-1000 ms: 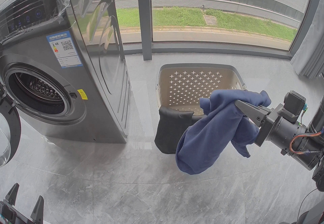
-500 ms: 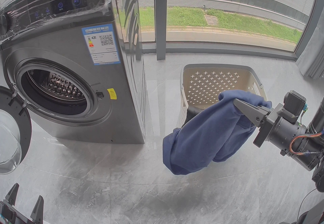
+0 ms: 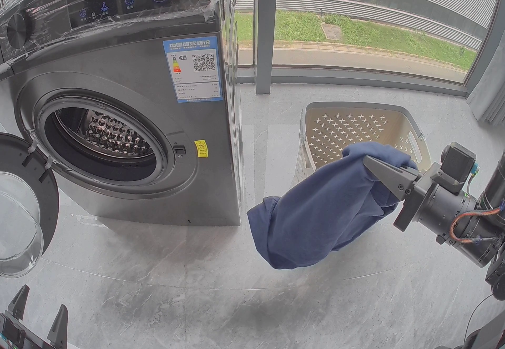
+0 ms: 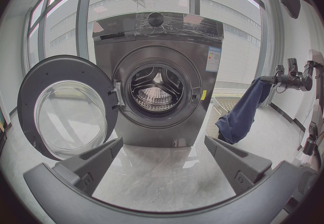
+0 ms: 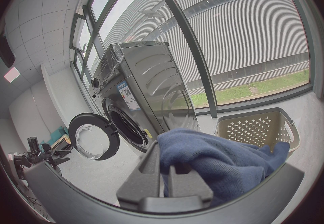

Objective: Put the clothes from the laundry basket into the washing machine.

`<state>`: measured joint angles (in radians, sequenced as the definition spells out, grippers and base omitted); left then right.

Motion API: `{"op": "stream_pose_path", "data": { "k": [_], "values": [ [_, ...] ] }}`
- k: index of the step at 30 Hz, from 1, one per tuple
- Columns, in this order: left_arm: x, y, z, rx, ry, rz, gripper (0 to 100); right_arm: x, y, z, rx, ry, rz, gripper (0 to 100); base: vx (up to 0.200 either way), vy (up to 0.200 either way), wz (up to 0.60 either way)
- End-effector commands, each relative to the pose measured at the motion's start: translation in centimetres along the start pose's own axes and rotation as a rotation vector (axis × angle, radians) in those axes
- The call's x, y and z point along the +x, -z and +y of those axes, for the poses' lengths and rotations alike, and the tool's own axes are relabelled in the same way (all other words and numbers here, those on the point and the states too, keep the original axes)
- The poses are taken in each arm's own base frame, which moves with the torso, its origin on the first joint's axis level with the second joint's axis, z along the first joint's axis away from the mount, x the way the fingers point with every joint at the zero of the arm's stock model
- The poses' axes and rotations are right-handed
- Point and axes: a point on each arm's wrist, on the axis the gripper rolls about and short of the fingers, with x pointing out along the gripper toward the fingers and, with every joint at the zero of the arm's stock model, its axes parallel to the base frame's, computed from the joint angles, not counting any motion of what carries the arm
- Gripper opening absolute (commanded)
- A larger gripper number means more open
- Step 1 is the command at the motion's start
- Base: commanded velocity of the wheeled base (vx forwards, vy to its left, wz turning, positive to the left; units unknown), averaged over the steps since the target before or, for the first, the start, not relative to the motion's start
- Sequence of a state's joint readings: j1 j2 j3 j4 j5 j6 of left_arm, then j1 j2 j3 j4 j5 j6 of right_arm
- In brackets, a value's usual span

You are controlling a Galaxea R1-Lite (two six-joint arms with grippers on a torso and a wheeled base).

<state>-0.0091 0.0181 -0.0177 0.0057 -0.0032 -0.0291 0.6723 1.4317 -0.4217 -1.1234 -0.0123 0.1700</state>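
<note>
Head view: blue garment (image 3: 315, 216) hangs clamped in right end effector (image 3: 371, 164).

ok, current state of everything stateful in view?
right gripper: shut on blue garment
left gripper: open, empty
blue garment: hanging from right gripper
washing machine door: open, swung wide
drum: empty as far as visible
laundry basket: upright, visible part empty
</note>
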Motion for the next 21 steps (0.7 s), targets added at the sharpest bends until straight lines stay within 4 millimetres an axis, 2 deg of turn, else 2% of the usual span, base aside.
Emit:
{"op": "stream_pose_path", "data": {
  "k": [1,7,13,21],
  "values": [
    [0.11,0.41,0.02,0.000,0.001,0.015,100,0.01,0.39,-0.08,0.000,0.003,0.016,0,-0.200,0.000,0.00],
    [0.11,0.39,0.02,-0.003,0.001,0.014,100,0.12,0.59,-0.11,0.000,0.005,0.024,0,-0.200,0.000,0.00],
    [0.10,0.41,0.02,-0.003,0.001,0.014,100,0.09,0.56,-0.10,0.000,0.004,0.023,0,0.000,0.000,0.00],
    [0.10,0.41,0.02,-0.003,0.001,0.014,100,0.09,0.56,-0.07,0.000,0.003,0.023,0,0.000,0.200,0.00]
  ]
}}
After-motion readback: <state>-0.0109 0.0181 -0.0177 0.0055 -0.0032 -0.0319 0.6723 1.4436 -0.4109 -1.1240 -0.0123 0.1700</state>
